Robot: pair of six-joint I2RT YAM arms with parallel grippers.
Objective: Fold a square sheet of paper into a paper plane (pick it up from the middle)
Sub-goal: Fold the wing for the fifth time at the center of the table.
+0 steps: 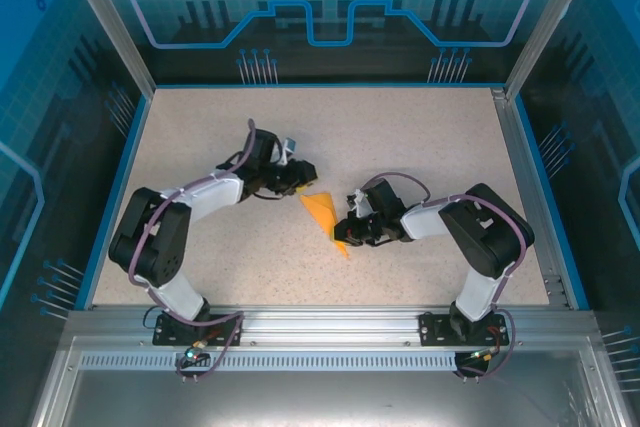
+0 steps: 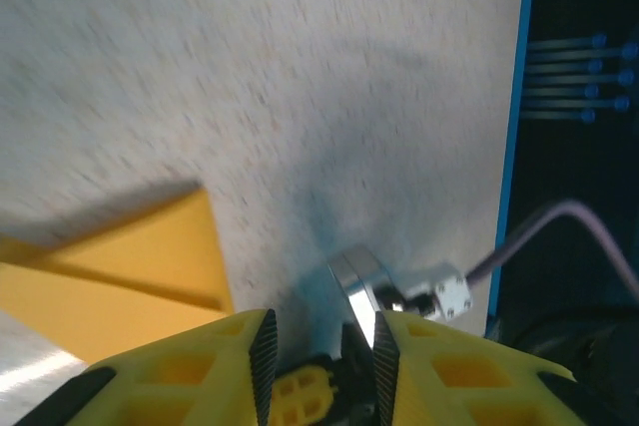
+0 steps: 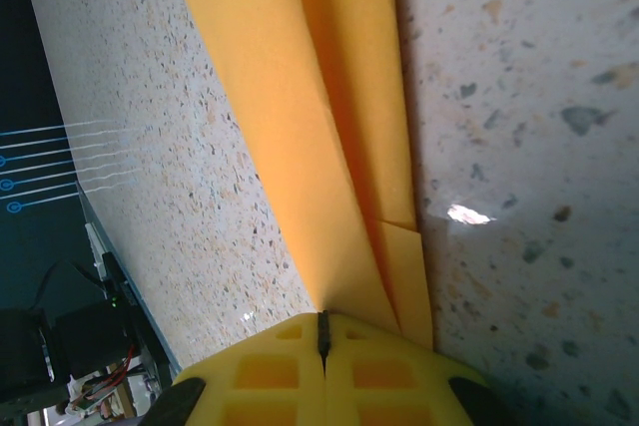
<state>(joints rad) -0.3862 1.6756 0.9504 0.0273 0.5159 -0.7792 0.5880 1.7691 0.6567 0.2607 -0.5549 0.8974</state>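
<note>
Paper plane (image 1: 322,213) pinched by clenched right fingers (image 3: 379,366); left fingers (image 2: 190,381) parted, empty.

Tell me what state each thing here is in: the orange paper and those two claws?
sheet of paper: partly folded into layers, resting on the table.
left gripper: open, nothing between its fingers, beside the paper.
right gripper: shut, fingertips at the paper's folded edge; whether it pinches the paper, I cannot tell.
</note>
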